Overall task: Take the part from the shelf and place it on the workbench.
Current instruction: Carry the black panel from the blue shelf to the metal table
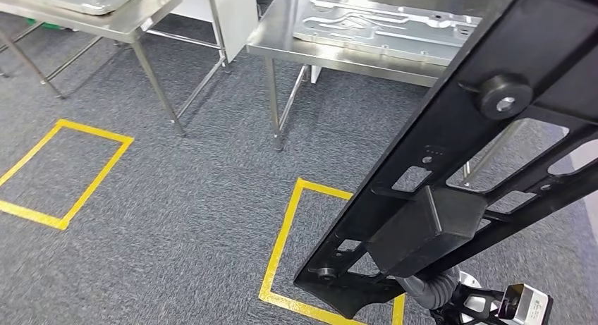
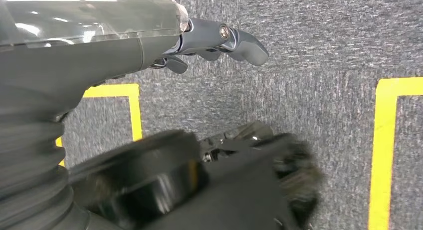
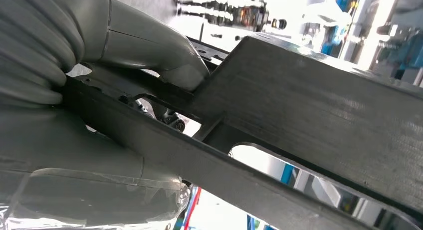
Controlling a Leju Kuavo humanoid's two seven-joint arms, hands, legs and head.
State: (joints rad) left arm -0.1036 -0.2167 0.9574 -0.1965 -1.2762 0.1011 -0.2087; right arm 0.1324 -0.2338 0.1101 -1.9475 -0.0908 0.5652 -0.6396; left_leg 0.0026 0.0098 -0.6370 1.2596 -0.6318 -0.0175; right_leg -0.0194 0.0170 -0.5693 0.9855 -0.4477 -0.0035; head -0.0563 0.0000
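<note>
1. Carrying the part (image 1: 451, 163) slantwise over the carpet (image 1: 176, 198), the right robot hand (image 3: 100, 115) has thumb and fingers clamped round one bar of it; it could swing and strike the desk (image 1: 282, 36) ahead, in my judgement.
2. Gripped near one end, the long frame may twist or slip.
3. The left robot hand (image 2: 219, 40) hangs over the floor, fingers loosely curled, holding nothing.
4. The part is a flat black frame with cut-out windows, a round knob and a boxy block, held well short of the desk.
</note>
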